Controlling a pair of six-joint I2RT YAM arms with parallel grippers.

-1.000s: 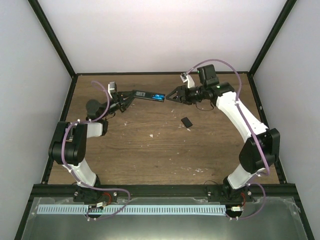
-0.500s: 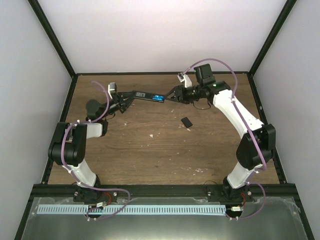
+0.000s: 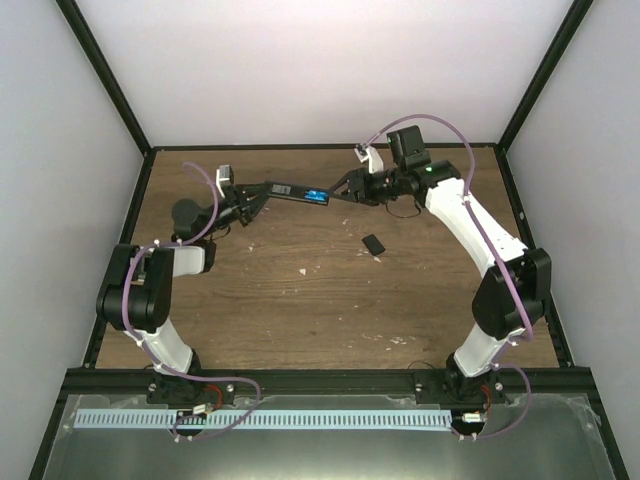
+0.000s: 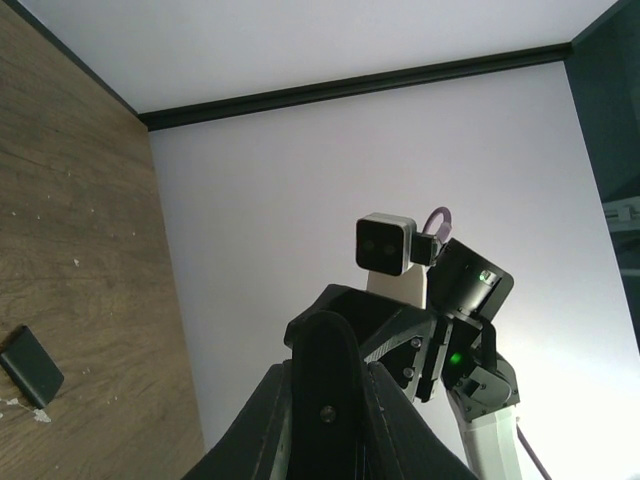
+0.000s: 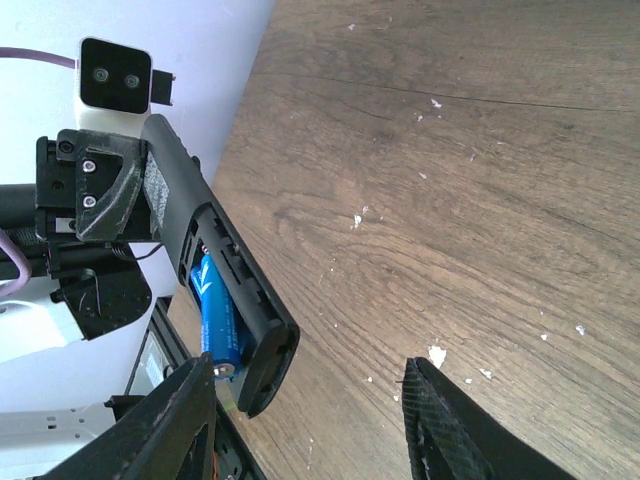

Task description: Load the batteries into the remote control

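My left gripper (image 3: 254,197) is shut on one end of the black remote control (image 3: 296,190) and holds it level above the table. In the left wrist view the remote (image 4: 330,400) shows end-on between the fingers. Its open battery bay (image 5: 232,275) holds one blue battery (image 5: 215,318), also seen from the top (image 3: 318,194). No second battery shows. My right gripper (image 3: 345,189) is open at the remote's free end. In the right wrist view, one of its fingers (image 5: 185,420) sits just by the battery's tip and the other (image 5: 450,425) is far off.
The small black cover piece (image 3: 373,244) lies on the wooden table in front of the right gripper; it also shows in the left wrist view (image 4: 30,366). A black frame rail (image 3: 320,147) and white walls close the back of the table.
My right gripper has moved a little left, closer to the remote's free end. The left gripper and remote have stayed still.
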